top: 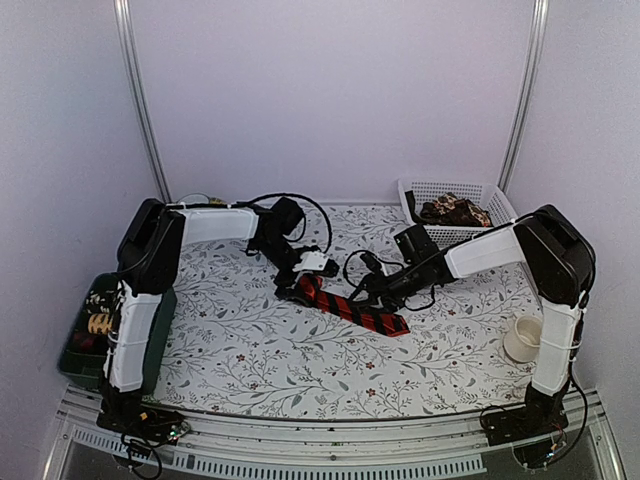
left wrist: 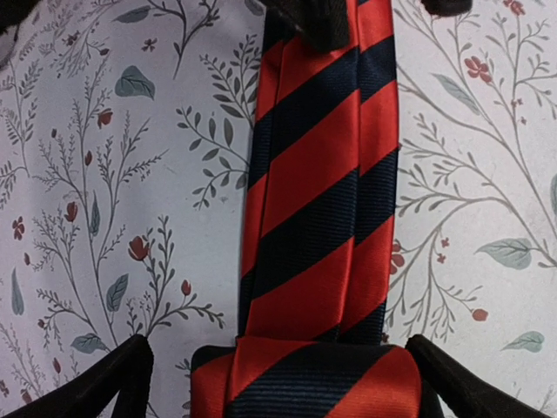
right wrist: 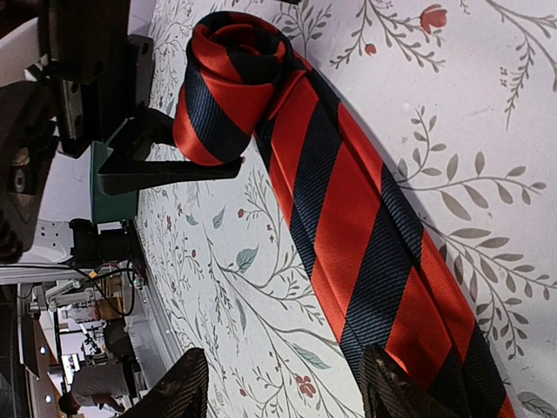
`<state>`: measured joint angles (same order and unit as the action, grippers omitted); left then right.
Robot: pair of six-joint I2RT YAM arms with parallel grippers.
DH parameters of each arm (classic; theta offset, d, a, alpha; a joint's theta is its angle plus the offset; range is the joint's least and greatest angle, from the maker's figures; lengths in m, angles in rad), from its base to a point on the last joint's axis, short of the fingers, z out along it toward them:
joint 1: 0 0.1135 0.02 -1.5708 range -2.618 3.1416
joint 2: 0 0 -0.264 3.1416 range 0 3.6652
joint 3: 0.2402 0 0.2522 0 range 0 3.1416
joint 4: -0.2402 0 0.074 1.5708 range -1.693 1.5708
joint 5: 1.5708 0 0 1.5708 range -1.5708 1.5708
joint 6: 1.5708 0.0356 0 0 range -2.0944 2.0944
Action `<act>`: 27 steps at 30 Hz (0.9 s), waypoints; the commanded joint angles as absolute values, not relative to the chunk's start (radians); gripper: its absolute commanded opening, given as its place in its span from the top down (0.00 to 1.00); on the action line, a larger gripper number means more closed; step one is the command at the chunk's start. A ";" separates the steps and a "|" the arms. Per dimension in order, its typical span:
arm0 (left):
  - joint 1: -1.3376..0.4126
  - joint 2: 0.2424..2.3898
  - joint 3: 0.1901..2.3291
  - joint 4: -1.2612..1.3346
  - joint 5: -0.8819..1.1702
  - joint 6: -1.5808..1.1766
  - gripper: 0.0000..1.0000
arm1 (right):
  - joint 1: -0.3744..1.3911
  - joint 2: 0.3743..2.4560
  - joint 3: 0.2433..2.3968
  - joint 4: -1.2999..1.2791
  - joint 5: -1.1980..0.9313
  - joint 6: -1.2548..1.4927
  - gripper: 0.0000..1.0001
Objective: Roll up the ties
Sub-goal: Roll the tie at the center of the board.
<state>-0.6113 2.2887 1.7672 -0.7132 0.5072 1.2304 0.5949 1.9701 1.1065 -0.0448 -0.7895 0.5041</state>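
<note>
Shows the red-and-black tie [top: 350,308] on the worktop [top: 250,360] at centre of the top view, long axis upper left to lower right, coiled end inside the wide-apart left hand [left wrist: 278,381], flat tail by the parted, empty right hand [right wrist: 283,387].

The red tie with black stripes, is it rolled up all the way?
No, only one end of the red and black striped fabric tie is coiled; the rest lies flat on the flowered tablecloth.

Jaws crowd tie [top: 351,307], nearside tablecloth [top: 300,372] open
</note>
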 commanded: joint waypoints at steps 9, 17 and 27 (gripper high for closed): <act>-0.615 2.386 1.871 -0.856 0.517 1.237 0.40 | 0.590 2.001 1.125 -0.049 -0.800 0.500 0.41; -0.626 2.378 1.868 -0.878 0.505 1.189 0.59 | 0.590 1.994 1.132 -0.065 -0.790 0.495 0.41; -0.665 2.341 1.845 -0.928 0.480 1.025 0.39 | 0.591 1.884 1.124 -0.120 -0.763 0.428 0.38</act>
